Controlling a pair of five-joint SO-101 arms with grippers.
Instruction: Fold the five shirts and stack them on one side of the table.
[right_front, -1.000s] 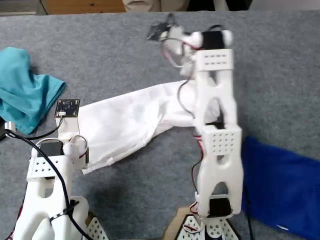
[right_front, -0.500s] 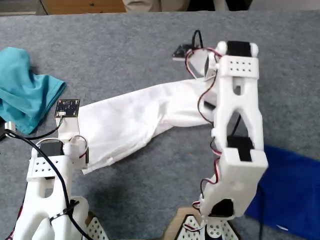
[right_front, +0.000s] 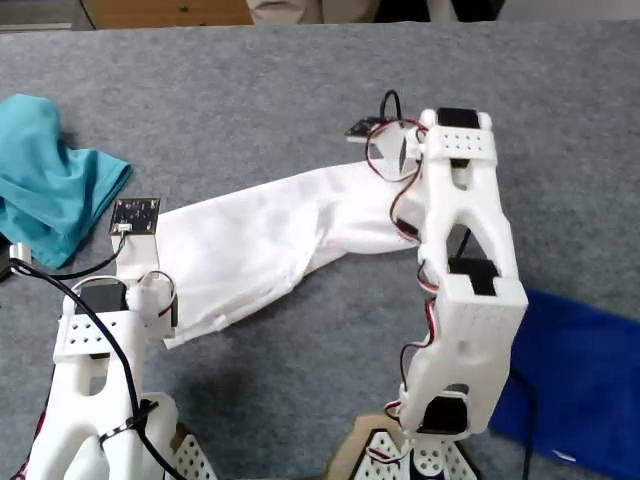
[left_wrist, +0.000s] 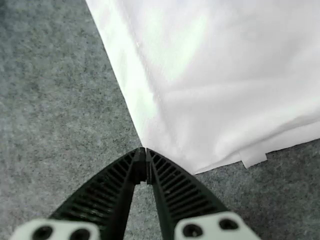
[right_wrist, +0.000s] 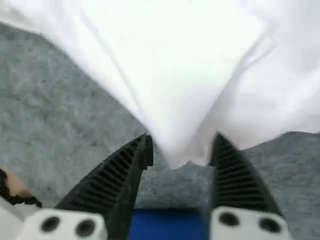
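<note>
The white shirt lies flat on the grey table. It makes a long shape that slants, and it has soft wrinkles. One end of the white shirt is wide and the other end is narrow.

The left arm stands at the wide end of the white shirt. In the left wrist view, the left gripper is pressed tight together. Its black tips meet right at the edge of the white shirt, near a corner. It is too hard to tell if any cloth is pinched between them. A small white tab sticks out from the white shirt's hem just beside that corner.

The right arm bends over the narrow end of the white shirt. In the right wrist view, the right gripper is spread wide apart. A puffy fold of the white shirt sits between its two black fingers. The fingers are on each side of the fold and do not squeeze it.

A teal shirt sits in a bunched heap, well apart from the white shirt, out past its wide end. A blue shirt lies well apart from the white shirt too, on the far side of the right arm from it. A bit of blue also shows under the right gripper, below the white fold.
</note>
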